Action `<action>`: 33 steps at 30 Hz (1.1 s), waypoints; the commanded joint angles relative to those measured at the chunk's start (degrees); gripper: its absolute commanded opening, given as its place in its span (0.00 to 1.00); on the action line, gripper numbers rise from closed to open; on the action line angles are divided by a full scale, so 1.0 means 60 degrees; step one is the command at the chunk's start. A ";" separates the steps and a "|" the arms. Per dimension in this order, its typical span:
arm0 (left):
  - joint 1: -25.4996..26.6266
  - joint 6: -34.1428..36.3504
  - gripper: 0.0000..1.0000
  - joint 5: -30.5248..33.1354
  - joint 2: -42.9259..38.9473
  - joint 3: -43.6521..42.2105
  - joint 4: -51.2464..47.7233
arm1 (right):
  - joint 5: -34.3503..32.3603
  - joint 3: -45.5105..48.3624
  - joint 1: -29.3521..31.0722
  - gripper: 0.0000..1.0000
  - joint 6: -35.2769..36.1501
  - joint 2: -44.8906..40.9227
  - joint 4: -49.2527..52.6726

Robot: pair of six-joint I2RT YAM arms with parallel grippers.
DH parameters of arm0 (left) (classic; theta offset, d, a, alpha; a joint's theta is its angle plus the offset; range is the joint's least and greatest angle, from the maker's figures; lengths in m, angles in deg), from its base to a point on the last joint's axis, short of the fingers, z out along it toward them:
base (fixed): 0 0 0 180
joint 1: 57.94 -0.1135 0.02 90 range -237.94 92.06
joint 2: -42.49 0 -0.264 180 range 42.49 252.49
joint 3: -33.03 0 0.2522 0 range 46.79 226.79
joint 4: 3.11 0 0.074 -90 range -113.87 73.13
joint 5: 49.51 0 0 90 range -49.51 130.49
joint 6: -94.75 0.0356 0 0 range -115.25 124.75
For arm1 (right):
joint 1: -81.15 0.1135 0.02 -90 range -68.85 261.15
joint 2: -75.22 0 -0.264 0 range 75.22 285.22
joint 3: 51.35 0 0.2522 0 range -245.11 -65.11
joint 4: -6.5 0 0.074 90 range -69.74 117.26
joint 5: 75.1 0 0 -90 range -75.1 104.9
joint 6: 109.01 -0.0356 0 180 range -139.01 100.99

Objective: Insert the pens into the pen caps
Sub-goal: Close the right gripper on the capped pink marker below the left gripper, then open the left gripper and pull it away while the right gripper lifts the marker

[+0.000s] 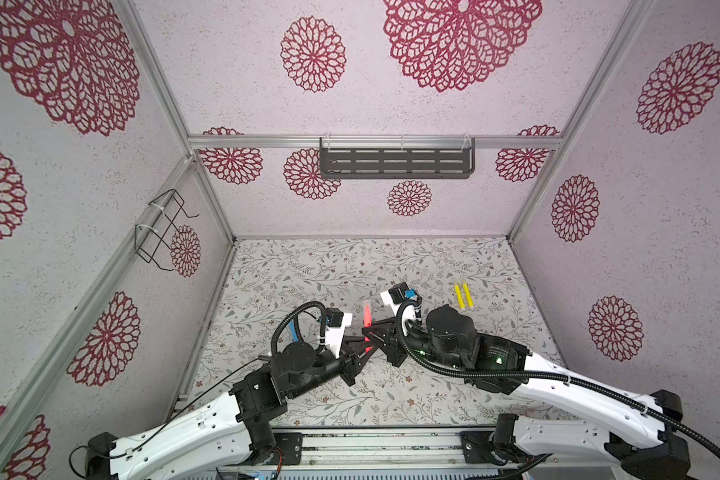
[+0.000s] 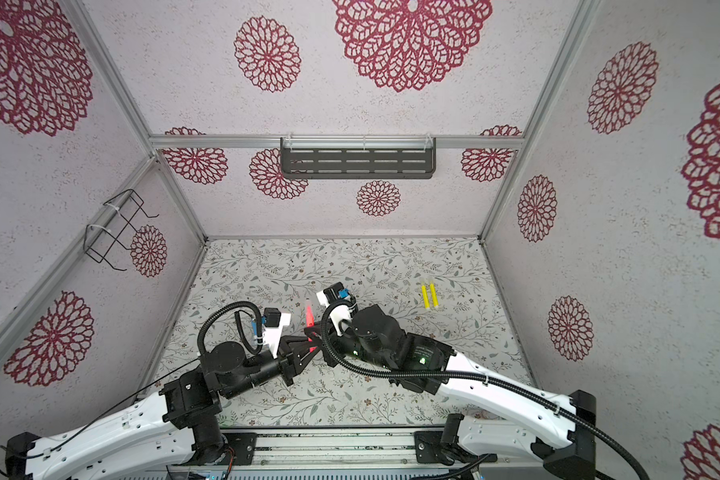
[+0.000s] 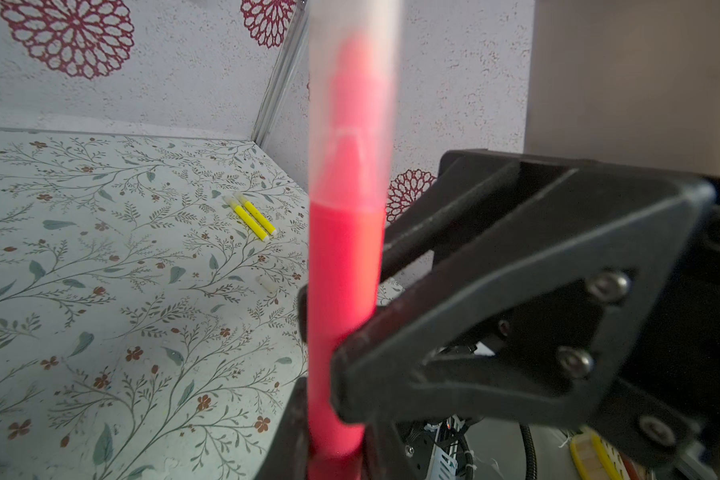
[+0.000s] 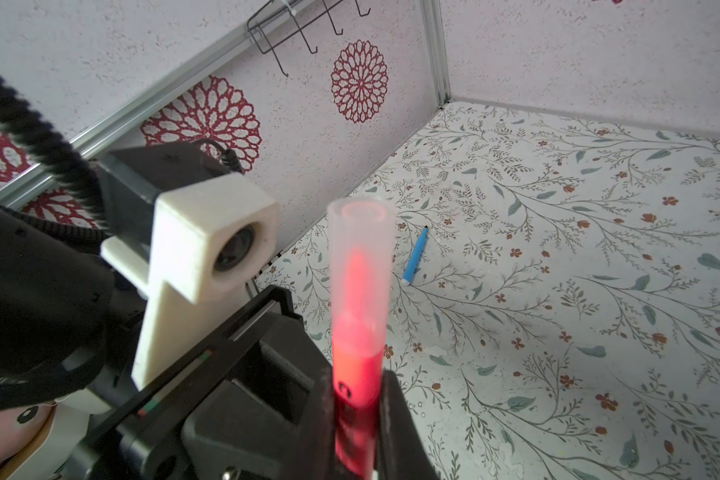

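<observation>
Pink pen stands upright over the middle of the bench, pinched by both claws. Left claw is pressed together on the pen's bottom end; only a sliver of its fingers shows in the left wrist view. Right claw clamps the barrel just above that, with a finger tight on either side and no gap. In both top views the claws meet tip to tip at the pen, the left one reaching from the left and the right one from the right.

Clear cap sits over the pen's tip, pink showing through it. Cannot tell if it is pushed fully home.

Two yellow pens lie side by side toward the bench's right edge, in the back half, each with a pale end. Blue pen lies flat near the left edge with its dark tip bare. Small loose cap lies on the bench, apart from the yellow pens.
</observation>
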 commanded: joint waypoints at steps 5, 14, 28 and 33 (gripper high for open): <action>0.0082 0.0167 0.00 -0.0016 0.0055 0.0208 0.0059 | -0.0153 -0.0303 -0.0180 0.00 -0.0107 -0.0065 -0.0201; 0.0096 0.0219 0.00 -0.0156 0.0142 0.0267 0.0083 | -0.0081 -0.0266 -0.0296 0.21 -0.0227 -0.0010 -0.0142; 0.0145 0.0308 0.00 -0.0230 0.0315 0.0385 0.0100 | 0.0037 -0.0332 -0.0357 0.15 -0.0177 0.0244 -0.0230; 0.0151 0.0315 0.00 -0.0256 0.0441 0.0442 0.0117 | 0.0063 -0.0313 -0.0401 0.05 -0.0168 0.0225 -0.0245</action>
